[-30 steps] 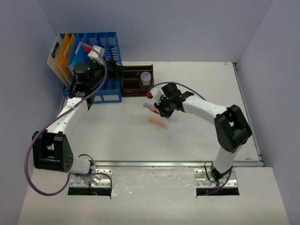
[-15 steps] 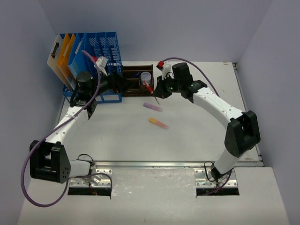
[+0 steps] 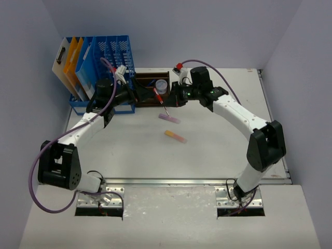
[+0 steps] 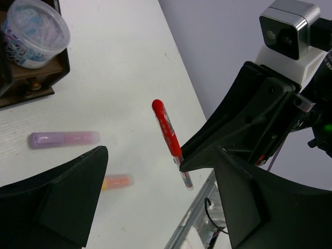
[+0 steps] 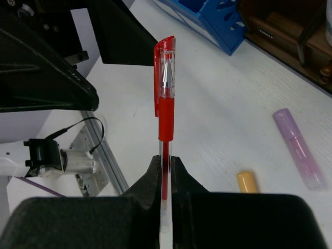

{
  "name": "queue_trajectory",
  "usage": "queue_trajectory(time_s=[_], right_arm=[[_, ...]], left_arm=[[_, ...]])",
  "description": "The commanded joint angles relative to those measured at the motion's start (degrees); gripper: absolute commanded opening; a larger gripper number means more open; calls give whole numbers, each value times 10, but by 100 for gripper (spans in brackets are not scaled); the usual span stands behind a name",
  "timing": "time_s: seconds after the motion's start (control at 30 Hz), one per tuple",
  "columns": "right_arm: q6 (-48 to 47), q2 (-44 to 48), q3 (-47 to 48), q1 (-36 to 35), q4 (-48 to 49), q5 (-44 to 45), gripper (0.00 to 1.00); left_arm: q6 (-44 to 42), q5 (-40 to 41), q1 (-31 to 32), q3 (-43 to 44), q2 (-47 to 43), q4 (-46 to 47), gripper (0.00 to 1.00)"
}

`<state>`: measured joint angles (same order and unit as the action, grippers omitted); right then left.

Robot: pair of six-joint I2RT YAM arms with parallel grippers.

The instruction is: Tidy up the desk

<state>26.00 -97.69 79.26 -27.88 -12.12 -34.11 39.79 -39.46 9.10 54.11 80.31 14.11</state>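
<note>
Pen (image 5: 165, 101), lower barrel sticking out past right tool (image 5: 165, 162) grip

Both arms reach forward, left claw (image 4: 161, 150) spread wide, right claw (image 5: 165, 158) pinched on a red pen (image 5: 165, 104).

Left arm (image 3: 78, 132), right arm (image 3: 236, 114) — white links, black joints, purple cables (image 3: 30, 181); fingers (image 5: 150, 181) matte black.
</note>
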Motion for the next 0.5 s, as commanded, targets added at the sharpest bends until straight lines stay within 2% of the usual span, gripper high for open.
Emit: queue_trajectory(time_s=[0.0, 0.13, 0.23, 0.27, 0.33, 0.47], right_arm=[[12, 14, 26, -2, 31, -38, 1], [0, 13, 29, -10, 29, -42, 1], [-4, 11, 34, -15, 28, -45, 1], [-7, 10, 35, -17, 27, -46, 1], [-9, 9, 41, -20, 25, -47, 1], [-8, 7, 45, -21, 25, -53, 1]], left_arm=[[34, 1, 16, 36, 10, 34, 79], [51, -5, 25, 43, 21, 59, 74], [58, -9, 30, 50, 30, 65, 62], [60, -10, 31, 50, 32, 68, 53], [64, -11, 31, 50, 33, 73, 43], [67, -12, 31, 49, 35, 74, 34]])
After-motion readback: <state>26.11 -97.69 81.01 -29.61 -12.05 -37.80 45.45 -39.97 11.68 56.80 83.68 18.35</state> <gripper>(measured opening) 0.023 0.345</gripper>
